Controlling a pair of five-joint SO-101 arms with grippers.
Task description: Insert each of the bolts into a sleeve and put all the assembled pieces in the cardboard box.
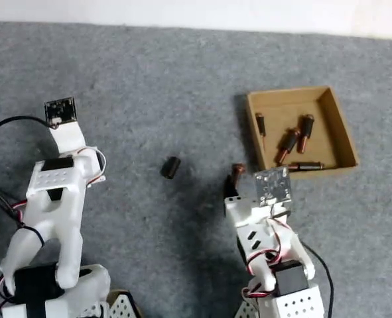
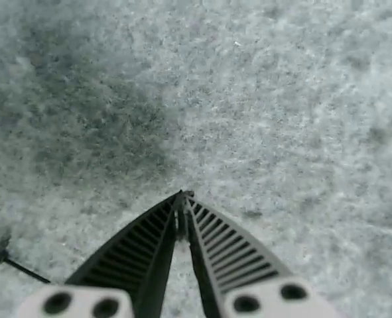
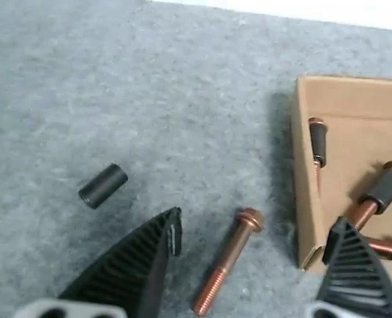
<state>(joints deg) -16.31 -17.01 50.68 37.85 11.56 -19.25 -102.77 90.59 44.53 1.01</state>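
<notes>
Right gripper (image 3: 259,228) spread wide over bolt (image 3: 223,265), left gripper (image 2: 182,199) pinched closed. Stiff, smooth metal, prob. rolls; grab mid-shank. Sleeve (image 1: 171,167) at bolt's 9 o'clock.

In the high view the right arm (image 1: 265,199) is covering most of the loose bolt (image 1: 238,171), leaving just its head end showing. In the right wrist view the picture's edge is cutting off the cardboard box (image 3: 303,165), and a finger (image 3: 351,265) of the right gripper (image 3: 257,232) is hiding one end of an assembled piece (image 3: 389,246) along the box's near wall.
</notes>
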